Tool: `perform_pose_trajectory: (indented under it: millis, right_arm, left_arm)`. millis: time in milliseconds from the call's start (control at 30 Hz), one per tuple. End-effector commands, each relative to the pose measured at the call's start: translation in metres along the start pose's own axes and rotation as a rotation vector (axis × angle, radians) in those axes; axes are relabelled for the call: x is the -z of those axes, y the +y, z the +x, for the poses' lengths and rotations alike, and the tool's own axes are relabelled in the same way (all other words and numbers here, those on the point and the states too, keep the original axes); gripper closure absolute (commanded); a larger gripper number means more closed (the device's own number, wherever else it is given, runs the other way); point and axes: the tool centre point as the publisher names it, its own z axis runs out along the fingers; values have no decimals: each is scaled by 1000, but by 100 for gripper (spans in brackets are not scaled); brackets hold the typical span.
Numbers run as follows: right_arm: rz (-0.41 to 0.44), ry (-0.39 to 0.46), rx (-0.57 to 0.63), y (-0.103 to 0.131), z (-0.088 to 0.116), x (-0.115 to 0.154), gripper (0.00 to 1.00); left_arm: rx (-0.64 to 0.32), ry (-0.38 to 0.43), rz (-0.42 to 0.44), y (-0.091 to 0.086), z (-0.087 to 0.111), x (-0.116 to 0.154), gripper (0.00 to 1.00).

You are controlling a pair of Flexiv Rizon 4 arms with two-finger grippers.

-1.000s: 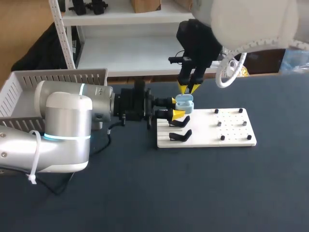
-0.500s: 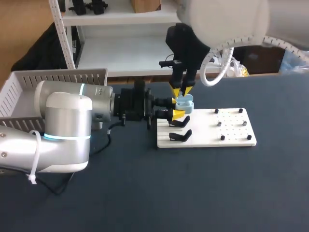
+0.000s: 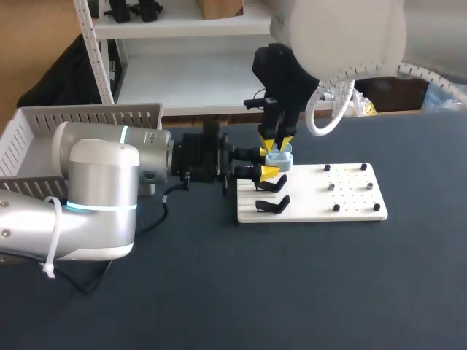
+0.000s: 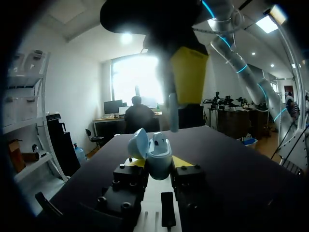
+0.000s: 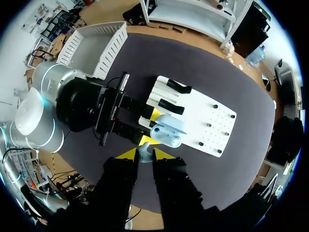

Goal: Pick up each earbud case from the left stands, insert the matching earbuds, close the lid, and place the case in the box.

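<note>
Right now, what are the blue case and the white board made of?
Earbud case: probably smooth plastic, pale blue, soft sheen on its open lid. White board: flat and matte, maybe plastic or painted wood; I cannot tell which.

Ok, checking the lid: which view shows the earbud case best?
Left wrist view: the earbud case, lid open, stands close between the left pincer's tips. Head view shows it small; right wrist view, from above.
</note>
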Motion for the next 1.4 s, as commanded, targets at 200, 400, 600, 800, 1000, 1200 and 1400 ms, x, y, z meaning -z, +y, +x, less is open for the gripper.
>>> perform_pose_trajectory:
  millis: [200, 400, 600, 800, 1000, 1200, 1400]
  right_arm:
    - [-1, -21, 6, -8, 2, -6, 100]
    - [-2, -22, 9, -10, 0, -8, 100]
    - [-2, -23, 9, -12, -1, -11, 100]
    - [-5, -23, 7, -13, -2, -14, 100]
    - [-8, -22, 2, -14, -4, -16, 100]
    - [-10, -23, -3, -15, -5, -17, 100]
    - [-8, -22, -5, -15, -6, -18, 100]
  left_arm:
    - [-2, -1, -7, -1, 0, -1, 100]
    - [-2, -1, -7, -1, 0, -1, 100]
    - [-2, -1, -7, -1, 0, -1, 100]
    - [-2, -1, -7, -1, 0, -1, 100]
    - [-2, -1, -7, -1, 0, -1, 100]
    - [-2, -1, -7, -1, 0, -1, 100]
    - [-2, -1, -7, -1, 0, -1, 100]
